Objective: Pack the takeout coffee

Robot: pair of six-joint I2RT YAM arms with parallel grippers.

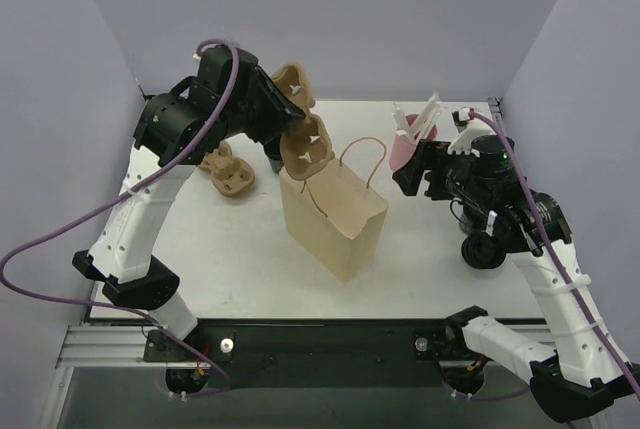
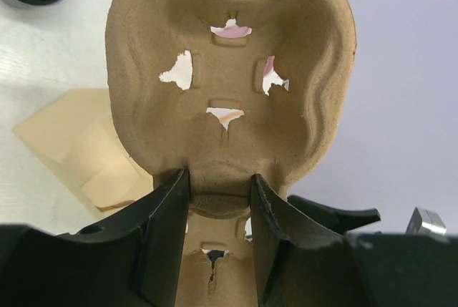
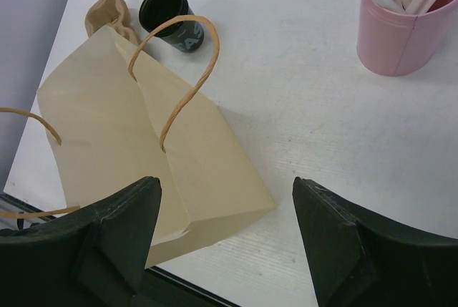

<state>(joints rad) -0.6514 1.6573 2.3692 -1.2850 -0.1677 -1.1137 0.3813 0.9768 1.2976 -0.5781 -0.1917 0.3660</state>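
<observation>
Top external view lets me count two cardboard carriers: the held carrier (image 1: 305, 144), which the left gripper (image 1: 268, 114) grips just above the mouth of the single paper bag (image 1: 335, 224), and a second carrier (image 1: 230, 177) lying on the table (image 1: 420, 249) to the left of the bag, plus one pink cup of straws (image 1: 400, 152). Left wrist view shows close up what that view cannot, both fingers (image 2: 168, 210) pressing the narrow middle of the held carrier. Only the right wrist view shows the right gripper (image 3: 225, 192) spread wide and holding nothing beside the bag, with one black container (image 3: 170, 10) beside the second carrier.

Moulded pulp cup carrier (image 1: 306, 145) tilted above upright brown paper bag (image 1: 335, 224)
</observation>
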